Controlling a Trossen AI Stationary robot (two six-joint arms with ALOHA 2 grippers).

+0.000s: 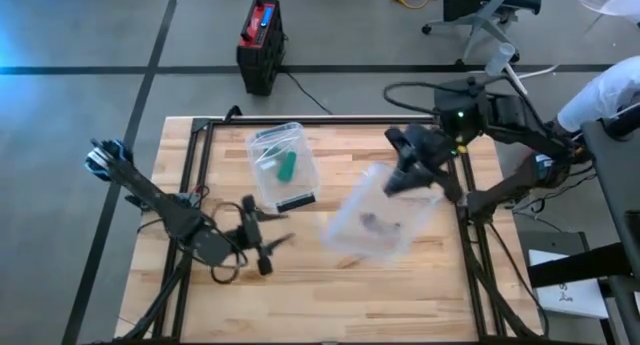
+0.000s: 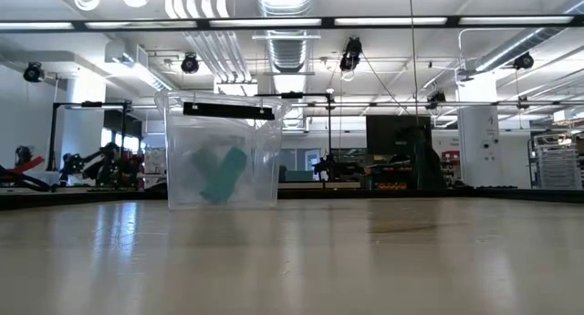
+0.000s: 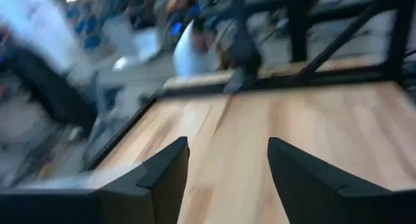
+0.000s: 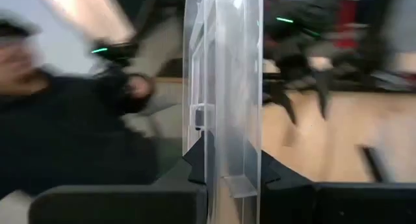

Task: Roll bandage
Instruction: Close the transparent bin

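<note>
- R gripper (image 1: 400, 181) is clamped on the wall of a clear lid (image 1: 380, 223), a tray-like cover, and holds it lifted and tilted above the table (image 1: 420, 285). In the R wrist view the thin plastic edge (image 4: 221, 87) runs straight up from between the pinched fingers (image 4: 195, 162).
- L gripper (image 1: 262, 240) hovers high over bare wood, jaws apart, nothing between them. L wrist view shows tabletop ahead of its fingers (image 3: 170, 169), the black frame and the room beyond.
- Clear bin (image 1: 282, 165) stands uncovered just beyond the L gripper, well to the side of the R gripper's load.
- Inside the bin, a green roll (image 1: 286, 166), prob. the bandage, lies tilted beside a dark strip; low view shows it leaning behind the bin wall (image 2: 224, 173).
- Progress, my read: early. Cover is off, so access is done.
- Left to do: park the lid, reach into the bin, take the bandage out, then the rolling itself. None of that has begun.
- Dark smudge shows through the held lid; can't tell what it is.
</note>
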